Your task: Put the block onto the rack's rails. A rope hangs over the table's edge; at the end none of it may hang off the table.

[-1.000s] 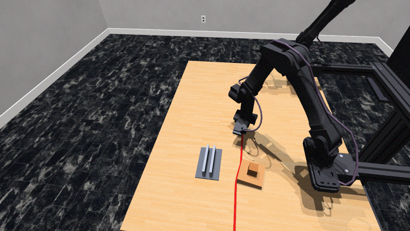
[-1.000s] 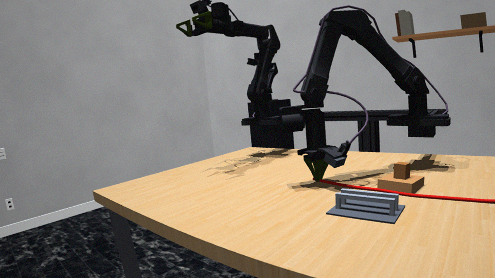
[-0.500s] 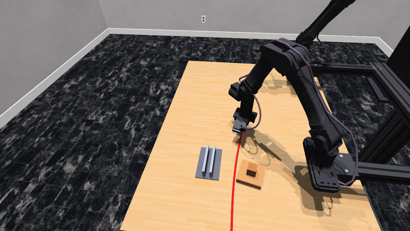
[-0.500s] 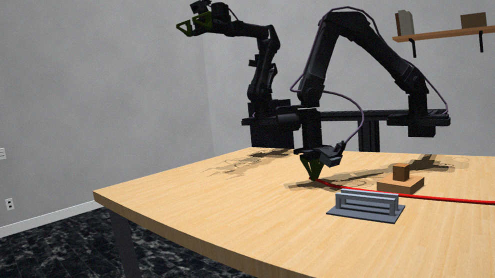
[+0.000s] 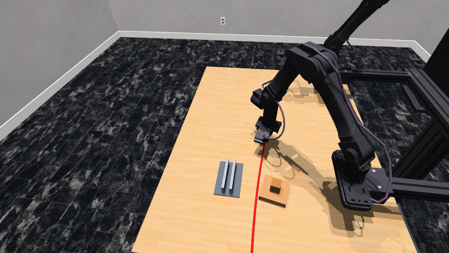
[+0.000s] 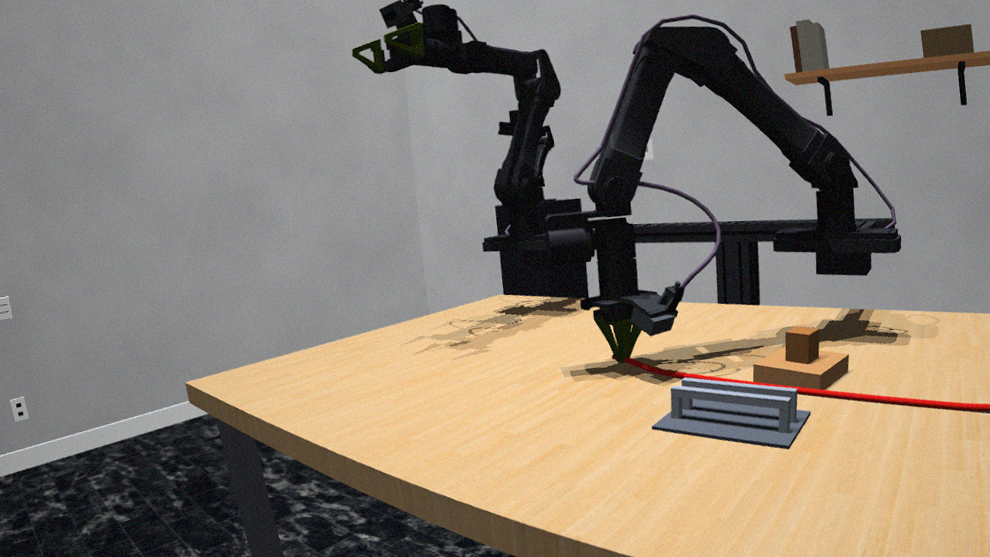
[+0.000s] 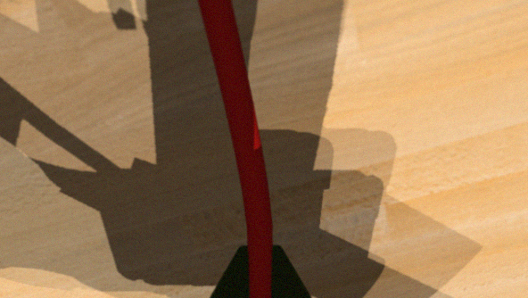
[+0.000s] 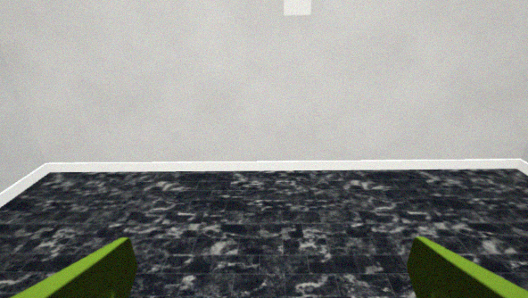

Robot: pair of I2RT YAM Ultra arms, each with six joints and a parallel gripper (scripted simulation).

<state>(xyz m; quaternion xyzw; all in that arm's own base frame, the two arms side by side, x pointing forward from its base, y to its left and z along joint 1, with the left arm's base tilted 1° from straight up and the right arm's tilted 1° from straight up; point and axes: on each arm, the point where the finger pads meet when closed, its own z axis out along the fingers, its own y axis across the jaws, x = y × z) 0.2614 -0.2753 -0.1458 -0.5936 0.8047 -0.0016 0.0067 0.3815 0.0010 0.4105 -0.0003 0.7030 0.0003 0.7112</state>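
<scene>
The red rope (image 5: 256, 195) (image 6: 913, 399) (image 7: 238, 107) runs between rack and block, very close to the block's side. In the exterior view its far end hangs over the table's right edge. My left gripper (image 6: 621, 358) (image 7: 259, 259) is shut on the rope just above the table, beyond the rack and block in the top view. The orange-brown block (image 5: 266, 190) (image 6: 799, 377), a flat square slab with a small knob on top, rests on the table. The grey rack (image 5: 217, 188) (image 6: 785, 439) has two parallel raised rails with nothing on them. My right gripper (image 6: 385, 51) (image 8: 270, 252) is open and empty, high up.
The wooden table (image 5: 188, 219) (image 6: 414, 418) bears everything. The left arm arches over the table behind the block. The right arm is raised at the back left in the exterior view. A wall shelf (image 6: 893, 68) is beyond the table.
</scene>
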